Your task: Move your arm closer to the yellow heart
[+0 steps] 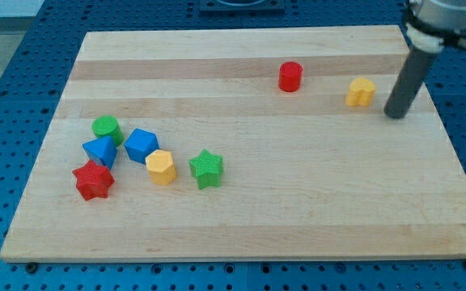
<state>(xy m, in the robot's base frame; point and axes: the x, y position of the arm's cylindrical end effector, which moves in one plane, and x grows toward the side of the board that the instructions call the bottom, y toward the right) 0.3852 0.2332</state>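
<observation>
Yellow heart (361, 92) sits on the worktop (241, 218), near my tip (396, 115). It lies just to the tip's left in the view. I have no jaws, only the rod.

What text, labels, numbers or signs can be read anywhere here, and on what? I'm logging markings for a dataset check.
None: no readable text shows in the camera view.
The wooden board bears only grain.
The blocks, such as the yellow heart and the red cylinder, are plain coloured.
The dark rod ending in my tip, just to the view's right of the yellow heart, carries no marking.
</observation>
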